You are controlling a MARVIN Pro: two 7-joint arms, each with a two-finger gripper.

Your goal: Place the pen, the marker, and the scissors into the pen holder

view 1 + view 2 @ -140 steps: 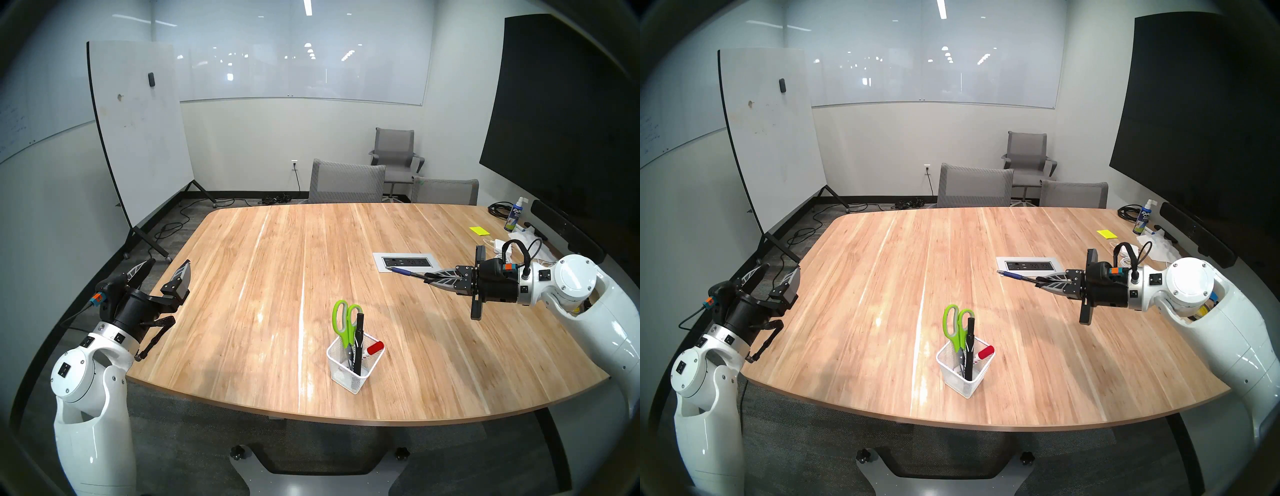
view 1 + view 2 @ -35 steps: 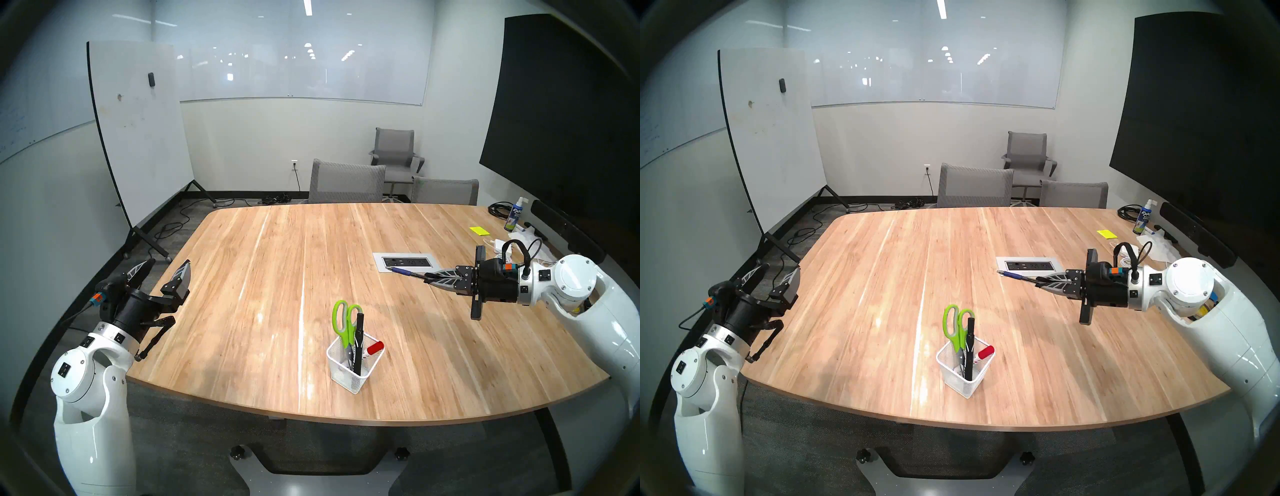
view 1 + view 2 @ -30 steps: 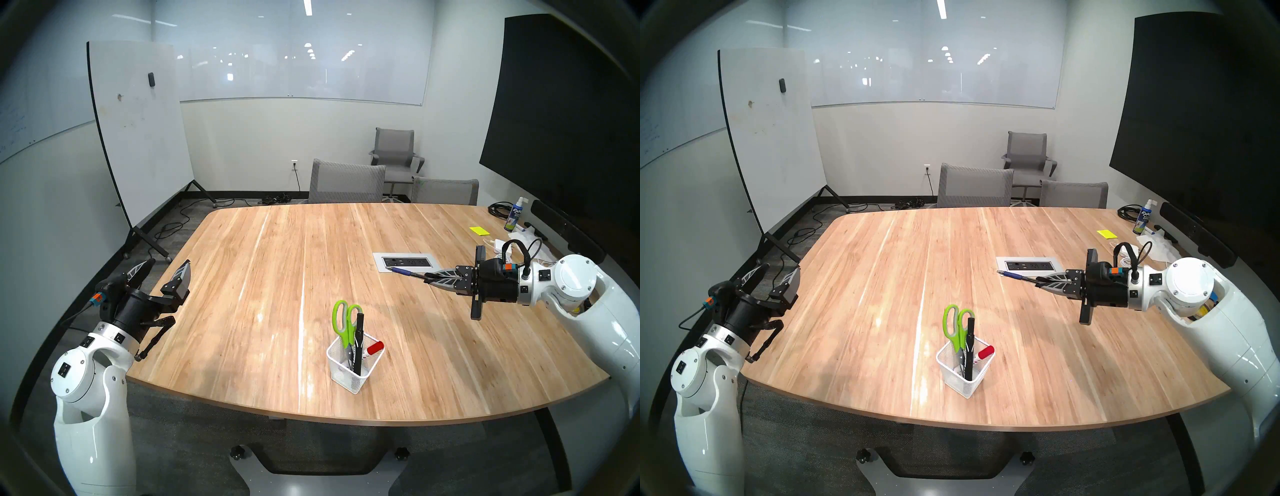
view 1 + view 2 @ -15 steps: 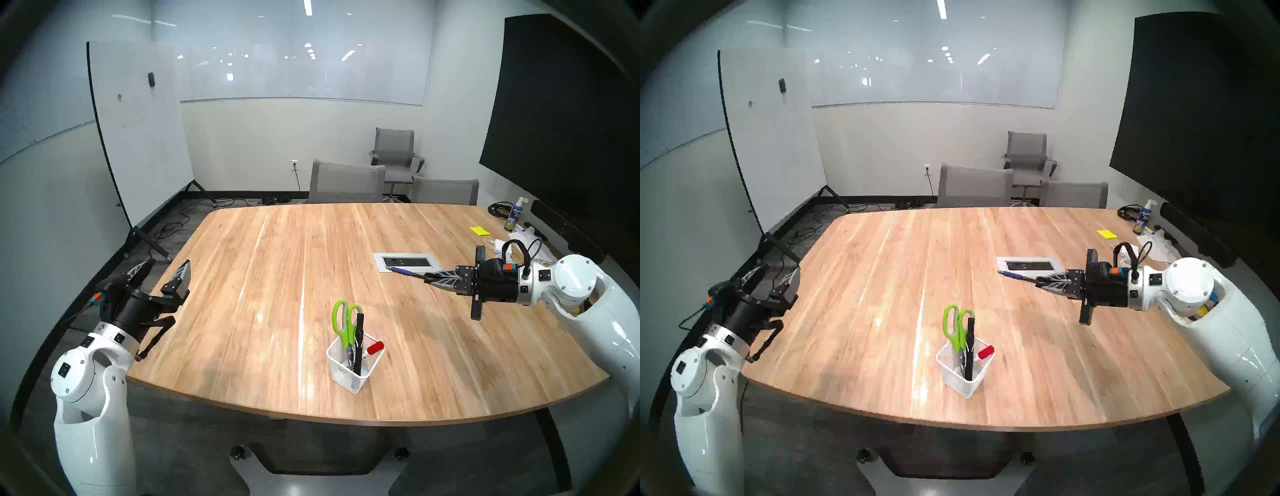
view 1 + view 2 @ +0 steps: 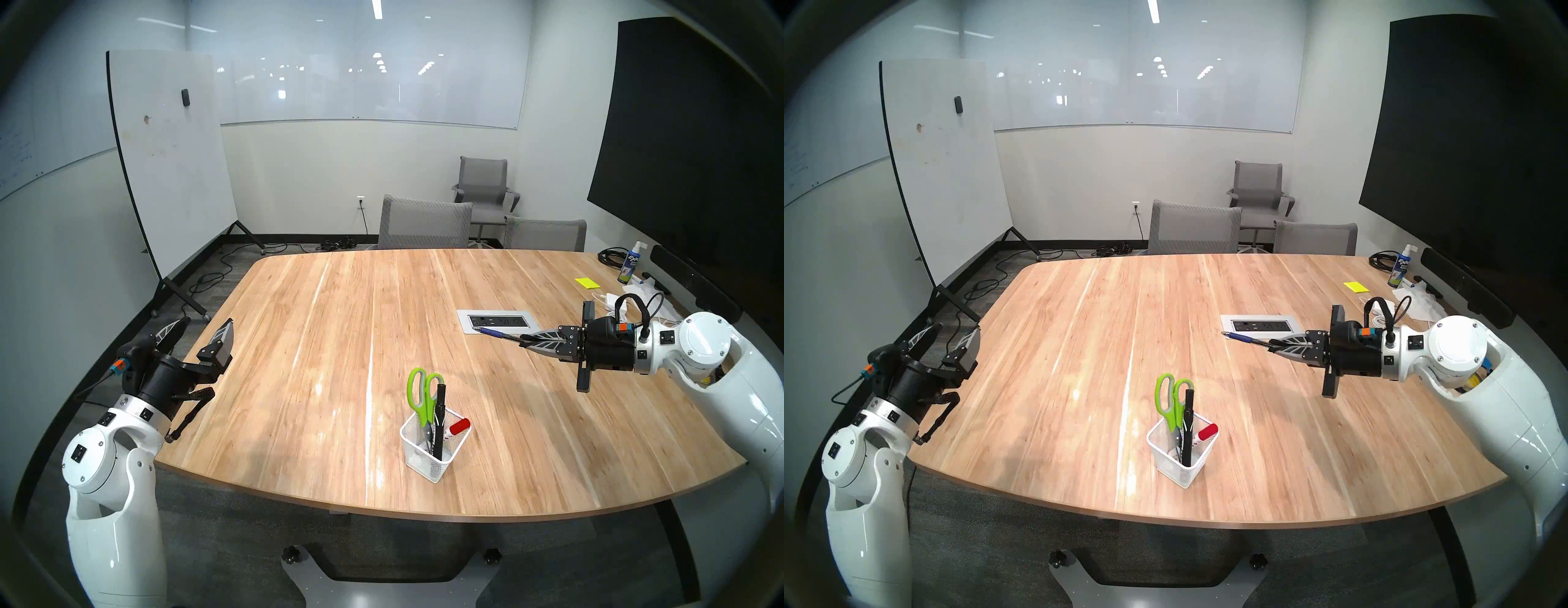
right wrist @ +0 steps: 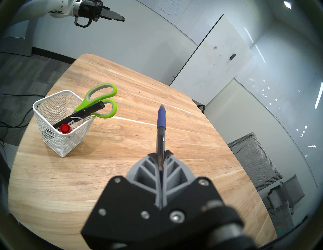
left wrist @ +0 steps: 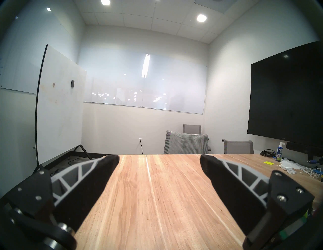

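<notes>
Wooden conference table (image 5: 322,348) aside, the right gripper (image 6: 161,157), clamped on the slim blue ballpoint pen (image 6: 161,122), should tip it vertical over the lower-left white wire-mesh pen holder (image 6: 52,139), avoiding the lime-green-handled scissors (image 6: 103,99).

Bright ceiling light, sharp, dark fisheye rims

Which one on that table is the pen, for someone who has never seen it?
Find the wooden table, then the right gripper above it. The pen sticks out from its shut fingers: slim, blue-gripped, unlike the thick black marker in the pen holder.
</notes>
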